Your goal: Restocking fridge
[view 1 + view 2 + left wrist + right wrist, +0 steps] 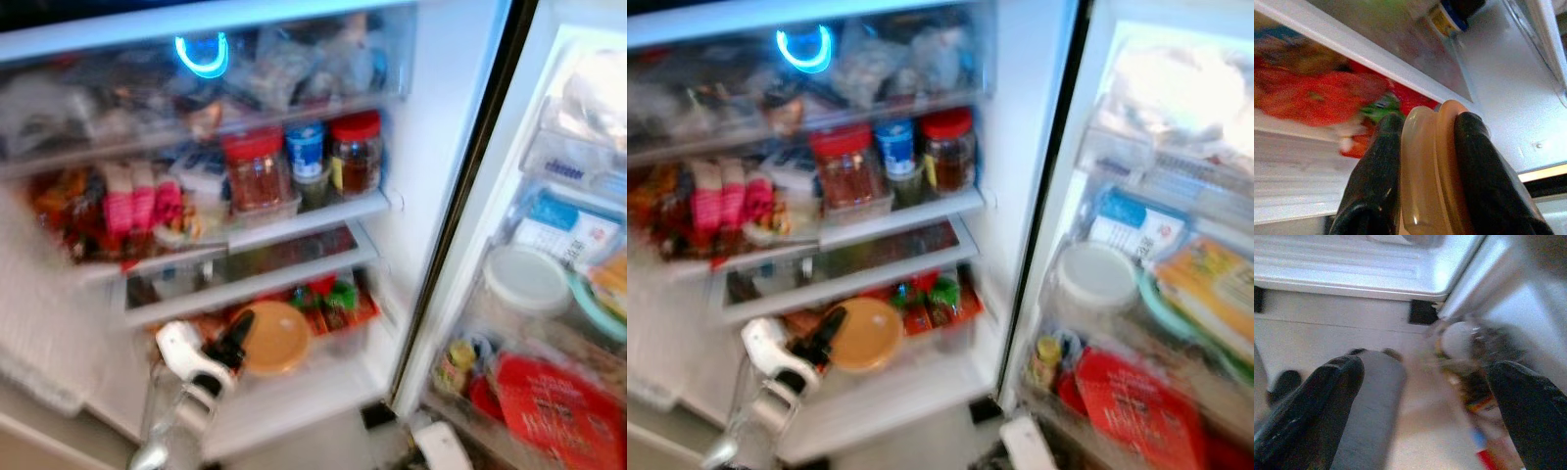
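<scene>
The fridge stands open in front of me, its shelves [294,220] packed with jars and packets. My left gripper [235,343] is shut on a round tan lidded container [276,338], held at the front of the lowest compartment [323,382]. In the left wrist view the two black fingers [1376,171] clamp the container's [1430,171] rim on either side, with red and green packets [1327,98] just beyond. My right gripper [1425,406] is open, low near the fridge's bottom edge and the door; its white wrist [441,446] shows at the bottom of the left eye view.
Red-lidded jars [257,171] and a blue-capped bottle [306,147] fill the middle shelf. Pink packets [137,206] sit to their left. The open door's racks [549,323] hold a white tub [529,279], a red packet [554,406] and cartons. A blue ring light [201,54] glows at the top.
</scene>
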Available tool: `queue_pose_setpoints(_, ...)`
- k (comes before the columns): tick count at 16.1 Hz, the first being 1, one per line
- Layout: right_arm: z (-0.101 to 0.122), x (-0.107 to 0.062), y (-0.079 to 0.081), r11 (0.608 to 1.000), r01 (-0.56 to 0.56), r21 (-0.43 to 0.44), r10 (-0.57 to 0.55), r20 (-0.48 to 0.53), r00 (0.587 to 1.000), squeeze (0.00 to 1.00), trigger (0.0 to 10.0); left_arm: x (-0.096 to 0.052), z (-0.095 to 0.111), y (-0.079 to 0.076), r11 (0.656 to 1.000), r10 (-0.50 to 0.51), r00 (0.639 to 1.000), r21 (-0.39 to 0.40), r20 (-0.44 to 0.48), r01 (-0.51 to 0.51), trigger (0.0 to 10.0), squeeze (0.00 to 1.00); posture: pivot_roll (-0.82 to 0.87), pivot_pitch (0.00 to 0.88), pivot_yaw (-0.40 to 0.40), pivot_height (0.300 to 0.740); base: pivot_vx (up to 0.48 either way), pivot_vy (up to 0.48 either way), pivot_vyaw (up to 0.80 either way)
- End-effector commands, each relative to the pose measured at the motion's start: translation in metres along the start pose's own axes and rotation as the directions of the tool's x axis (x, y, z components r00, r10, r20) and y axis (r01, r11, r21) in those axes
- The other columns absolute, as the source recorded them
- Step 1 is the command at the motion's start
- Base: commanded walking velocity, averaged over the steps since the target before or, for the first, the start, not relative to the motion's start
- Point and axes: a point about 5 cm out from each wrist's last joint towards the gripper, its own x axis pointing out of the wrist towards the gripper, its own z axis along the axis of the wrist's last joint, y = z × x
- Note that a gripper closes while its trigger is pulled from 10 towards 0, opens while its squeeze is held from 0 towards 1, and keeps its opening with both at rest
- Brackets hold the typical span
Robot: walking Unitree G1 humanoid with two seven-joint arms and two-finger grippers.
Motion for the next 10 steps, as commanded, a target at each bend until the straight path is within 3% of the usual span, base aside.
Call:
queue_pose_setpoints(1, -0.019, -0.004, 0.009, 1.0, -0.023, 0.015, 0.024, -0.075, 0.997, 0.0, 10.0, -0.002, 0.012, 0.006, 1.0, 0.013, 0.999, 0.024, 0.029, -0.014, 10.0, 0.0, -0.05, 0.046, 0.017, 0.665, 0.386, 0.0, 0.0)
queue_pose_setpoints(2, -0.019, -0.004, 0.009, 1.0, -0.025, 0.013, 0.026, -0.077, 0.997, 0.0, 10.0, -0.001, 0.012, 0.005, 1.0, 0.011, 0.999, 0.023, 0.03, -0.012, 10.0, 0.0, -0.05, 0.046, 0.017, 0.665, 0.382, 0.0, 0.0)
queue_pose_setpoints(6, -0.021, -0.004, 0.01, 0.999, -0.034, 0.007, 0.035, -0.084, 0.996, 0.0, 10.0, 0.001, 0.017, 0.003, 0.998, 0.011, 0.996, -0.058, 0.088, -0.006, 10.0, 0.0, -0.05, 0.048, 0.017, 0.665, 0.0, 0.0, 0.0)
queue_pose_setpoints(7, -0.022, -0.005, 0.011, 0.999, -0.036, 0.007, 0.036, -0.085, 0.996, 0.0, 10.0, 0.001, 0.02, 0.002, 0.995, 0.004, 0.992, -0.099, 0.124, 0.009, 10.0, 0.0, -0.05, 0.051, 0.016, 0.665, 0.0, 0.0, 0.0)
queue_pose_setpoints(9, -0.022, -0.005, 0.011, 0.999, -0.036, 0.008, 0.037, -0.086, 0.996, 0.0, 10.0, 0.002, 0.026, 0.003, 0.993, 0.016, 0.986, -0.118, 0.166, 0.003, 10.0, 0.0, -0.05, 0.051, 0.016, 0.665, 0.0, 0.0, 0.0)
queue_pose_setpoints(10, -0.023, -0.005, 0.011, 0.999, -0.038, 0.006, 0.039, -0.088, 0.995, 0.0, 10.0, 0.003, 0.036, 0.006, 0.993, 0.054, 0.971, -0.111, 0.232, -0.028, 10.0, 0.0, -0.06, 0.053, 0.014, 0.665, 0.0, 0.0, 0.0)
